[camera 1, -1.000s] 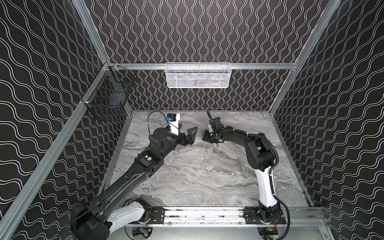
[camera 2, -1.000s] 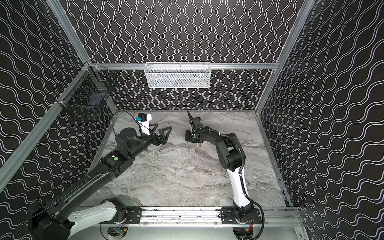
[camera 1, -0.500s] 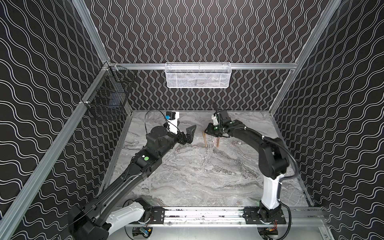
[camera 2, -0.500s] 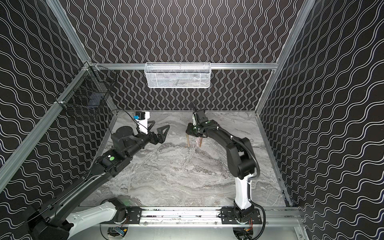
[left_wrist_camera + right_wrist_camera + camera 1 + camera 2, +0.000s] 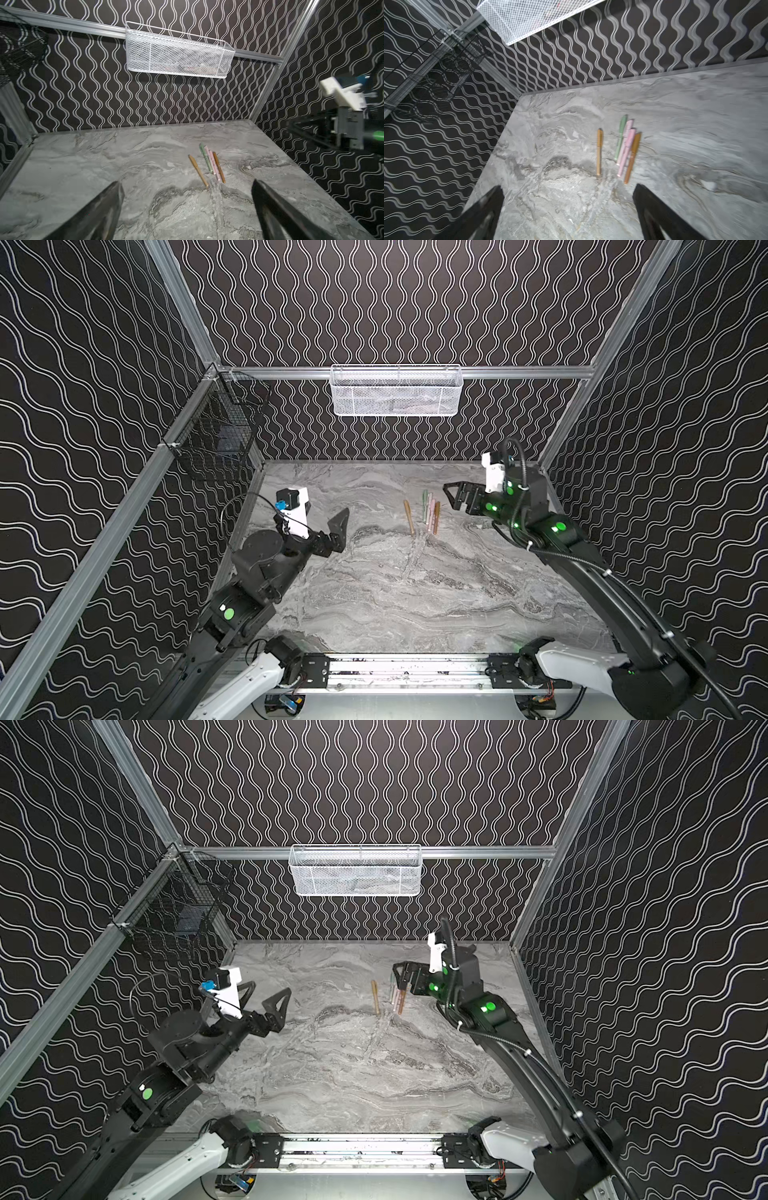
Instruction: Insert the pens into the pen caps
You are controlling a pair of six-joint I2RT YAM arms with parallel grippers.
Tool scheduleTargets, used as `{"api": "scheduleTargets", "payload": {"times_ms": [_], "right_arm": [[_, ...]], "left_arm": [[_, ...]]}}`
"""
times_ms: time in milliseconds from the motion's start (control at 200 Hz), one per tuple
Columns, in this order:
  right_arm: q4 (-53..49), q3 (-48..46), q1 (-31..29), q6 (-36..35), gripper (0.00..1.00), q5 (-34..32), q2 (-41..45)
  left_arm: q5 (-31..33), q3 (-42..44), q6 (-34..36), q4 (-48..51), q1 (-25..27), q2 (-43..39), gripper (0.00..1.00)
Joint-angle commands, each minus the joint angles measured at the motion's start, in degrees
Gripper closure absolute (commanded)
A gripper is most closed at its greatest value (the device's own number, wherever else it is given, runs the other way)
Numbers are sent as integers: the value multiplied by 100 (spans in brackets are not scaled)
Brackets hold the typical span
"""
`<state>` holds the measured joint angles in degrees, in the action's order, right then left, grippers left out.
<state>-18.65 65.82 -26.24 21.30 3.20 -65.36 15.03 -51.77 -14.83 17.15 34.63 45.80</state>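
Pens (image 5: 429, 512), five slim sticks in tan-brown, pale pink and pale green, lie toward the back of your grey marble tabletop (image 5: 395, 593). From your left: the left gripper (image 5: 268, 992) hovers with its fingers spread, holding nothing. Next comes a lone tan-brown pen (image 5: 409, 517), then a touching bunch of four (image 5: 623, 145): green, pink, pink, tan. Near them the right gripper (image 5: 451, 495) is released and empty.

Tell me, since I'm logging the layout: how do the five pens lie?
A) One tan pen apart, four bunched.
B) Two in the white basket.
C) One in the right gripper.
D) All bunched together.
A: the lone tan pen lies apart from the bunch of four, all on the table.
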Motion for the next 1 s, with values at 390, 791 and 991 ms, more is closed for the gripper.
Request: {"api": "scheduleTargets", "payload": {"times_ms": [390,791,991], "right_arm": [[2591,-2077,1340,-1038,0,-112,447],[4936,-3520,2012,-2642,0,-491,104],[5564,-4243,2148,-3061,0,-757,-268]], "left_arm": [[270,2159,1601,-3281,-1183,1063,1],[1331,3531,2390,-7493,-1771,3650,1],[1635,3901,2533,-9792,-1866,4992,1]]}}
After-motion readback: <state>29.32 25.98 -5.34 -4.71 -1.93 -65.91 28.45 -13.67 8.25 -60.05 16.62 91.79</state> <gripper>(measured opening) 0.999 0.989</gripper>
